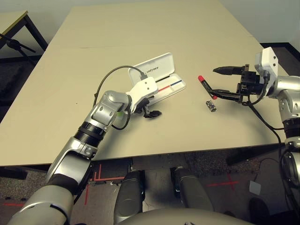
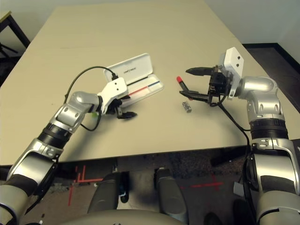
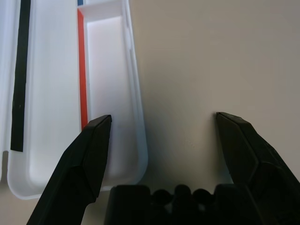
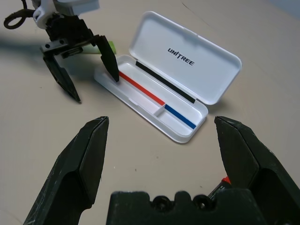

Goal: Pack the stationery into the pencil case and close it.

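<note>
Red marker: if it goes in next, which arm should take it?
Right, I'd say. The right gripper is open, right by the marker; the left gripper is over at the case.

From my seat, the white pencil case (image 4: 176, 119) lies open, its "UNITREE" lid tilted back toward 11 o'clock. The green highlighter (image 4: 112, 47) lies at its 7-to-8 o'clock, the red-and-black marker (image 1: 204, 83) at 3, the stubby silver-and-black piece (image 1: 211, 106) at 4.
</note>
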